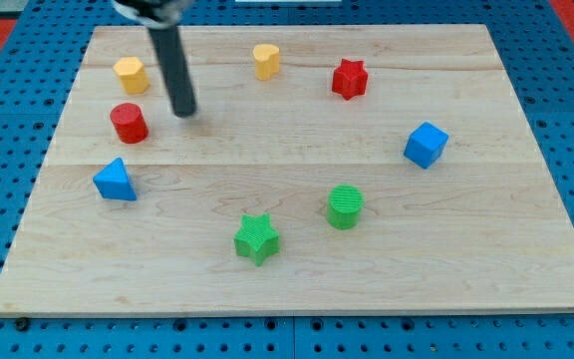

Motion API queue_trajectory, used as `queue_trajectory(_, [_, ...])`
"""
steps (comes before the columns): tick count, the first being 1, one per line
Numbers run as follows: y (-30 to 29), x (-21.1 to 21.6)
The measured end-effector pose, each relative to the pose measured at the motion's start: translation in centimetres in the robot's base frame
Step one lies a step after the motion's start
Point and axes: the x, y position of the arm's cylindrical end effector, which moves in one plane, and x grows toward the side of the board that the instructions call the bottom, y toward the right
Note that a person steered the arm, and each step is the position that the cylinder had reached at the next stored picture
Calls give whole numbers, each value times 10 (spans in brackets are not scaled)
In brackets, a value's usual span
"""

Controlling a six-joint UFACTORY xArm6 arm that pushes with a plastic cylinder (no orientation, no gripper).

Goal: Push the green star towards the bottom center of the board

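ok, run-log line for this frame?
tip: upper left, right of red cylinder | green star: bottom center, untouched | contact: none

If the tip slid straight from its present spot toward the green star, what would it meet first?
Nothing before the green star, it seems. From my tip, the line runs down and to the view's right over bare board; the red cylinder lies left of it, the green cylinder right.

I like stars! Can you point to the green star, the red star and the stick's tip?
green star block (257,238): camera view, top face.
red star block (349,78): camera view, top face.
my tip (184,111): camera view, rod's lower end.
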Motion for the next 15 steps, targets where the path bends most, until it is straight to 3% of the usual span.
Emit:
queue_trajectory(1, [-8,50])
queue_trajectory(4, [-130,56])
queue_trajectory(6, [-101,119])
queue_trajectory(7, [-123,173])
queue_trajectory(8, [-33,223])
queue_trajectory(9, [43,235])
queue_trajectory(10, [112,220])
queue_trajectory(11, [112,189])
queue_trajectory(12, [98,202])
queue_trajectory(13, [44,185])
queue_trajectory(15, [73,145])
